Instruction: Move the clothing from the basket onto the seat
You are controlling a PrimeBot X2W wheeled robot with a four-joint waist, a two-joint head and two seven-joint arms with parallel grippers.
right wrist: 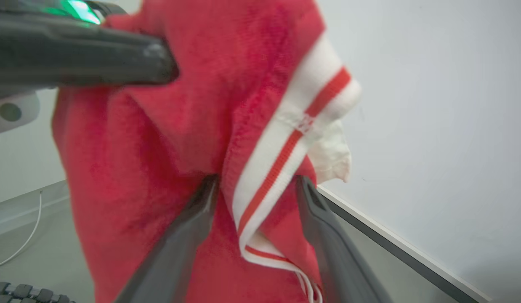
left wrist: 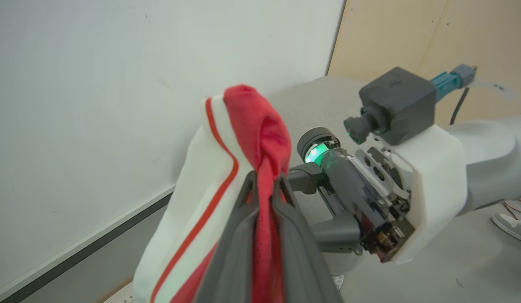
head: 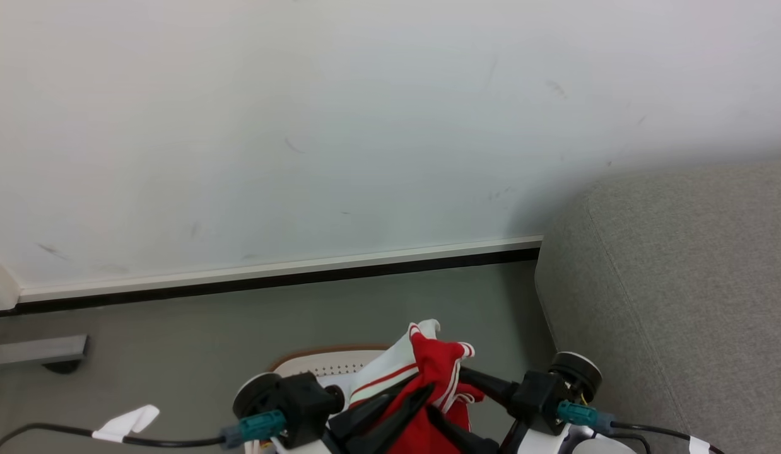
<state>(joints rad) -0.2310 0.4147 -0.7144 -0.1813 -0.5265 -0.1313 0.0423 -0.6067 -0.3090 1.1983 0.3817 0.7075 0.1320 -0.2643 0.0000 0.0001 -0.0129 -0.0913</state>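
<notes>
No word, number or brand is showing clearly enough to be read. A small raised mark is sitting on the top face of the dark camera block [left wrist: 395,103] at the far right. It is perhaps a row of tiny crosses, too small to tell. On the red clothing [right wrist: 168,139], a little red stitched patch is crossing the white stripe band [right wrist: 304,122], and it is blurring into no letter. The white tag [head: 127,421] wrapped on the cable [head: 43,430] at the near left is showing a blank face.
</notes>
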